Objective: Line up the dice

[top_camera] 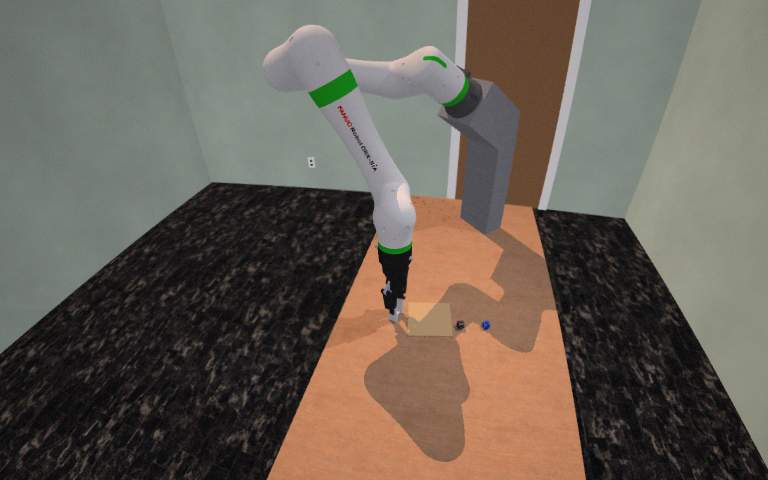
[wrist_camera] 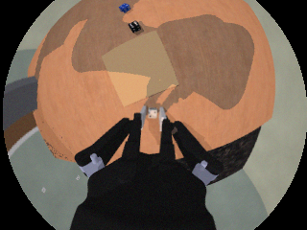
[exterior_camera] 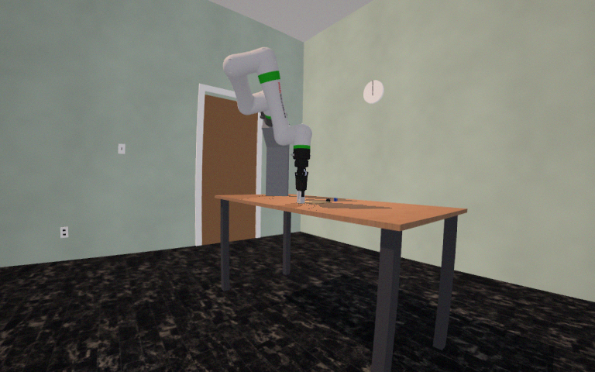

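My gripper (top_camera: 395, 318) (exterior_camera: 300, 201) (wrist_camera: 153, 111) is low at the table, just left of the mat in the top view. Its fingers stand a little apart, with a white die (wrist_camera: 153, 112) between them and a narrow gap on each side. The top and exterior views do not show that die. The thin yellowish mat (top_camera: 430, 320) (wrist_camera: 139, 57) lies flat, with no die on it. A black die (top_camera: 459, 324) (exterior_camera: 328, 200) (wrist_camera: 134, 27) lies just off the mat's right edge in the top view. A blue die (top_camera: 485, 324) (exterior_camera: 335, 199) (wrist_camera: 125, 8) lies farther right. The numbers are too small to read.
The wooden table (top_camera: 509, 407) (exterior_camera: 421, 212) carries everything. The grey robot pedestal (top_camera: 481, 181) (exterior_camera: 276, 170) stands at its back end. Arm shadows fall across part of the mat and table. The table's left edge is near the gripper in the top view.
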`<state>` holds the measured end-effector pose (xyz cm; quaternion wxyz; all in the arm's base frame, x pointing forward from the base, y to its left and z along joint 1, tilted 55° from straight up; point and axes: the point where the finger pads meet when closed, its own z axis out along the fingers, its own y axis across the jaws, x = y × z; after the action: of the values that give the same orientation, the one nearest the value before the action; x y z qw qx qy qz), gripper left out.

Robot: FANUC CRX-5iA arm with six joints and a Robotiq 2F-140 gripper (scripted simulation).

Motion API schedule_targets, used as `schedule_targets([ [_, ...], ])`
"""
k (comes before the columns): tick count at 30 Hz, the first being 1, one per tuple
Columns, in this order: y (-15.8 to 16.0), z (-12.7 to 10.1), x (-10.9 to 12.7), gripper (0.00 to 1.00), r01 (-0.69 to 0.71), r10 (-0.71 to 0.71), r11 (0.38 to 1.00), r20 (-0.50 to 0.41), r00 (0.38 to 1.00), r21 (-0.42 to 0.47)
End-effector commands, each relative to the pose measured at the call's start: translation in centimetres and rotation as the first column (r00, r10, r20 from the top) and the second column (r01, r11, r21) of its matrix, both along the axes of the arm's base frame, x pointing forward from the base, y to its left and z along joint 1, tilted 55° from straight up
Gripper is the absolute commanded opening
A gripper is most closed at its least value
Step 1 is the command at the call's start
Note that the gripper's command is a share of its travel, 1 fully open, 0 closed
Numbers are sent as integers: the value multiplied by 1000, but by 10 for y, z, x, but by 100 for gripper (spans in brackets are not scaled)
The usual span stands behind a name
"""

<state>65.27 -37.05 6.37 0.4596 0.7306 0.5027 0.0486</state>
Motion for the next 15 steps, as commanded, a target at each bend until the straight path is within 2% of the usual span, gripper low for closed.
schedule_targets([
  [1,0,0,0,21,0,0,1000,0,1000,0],
  [2,0,0,0,9,0,0,1000,0,1000,0],
  [15,0,0,0,9,0,0,1000,0,1000,0],
])
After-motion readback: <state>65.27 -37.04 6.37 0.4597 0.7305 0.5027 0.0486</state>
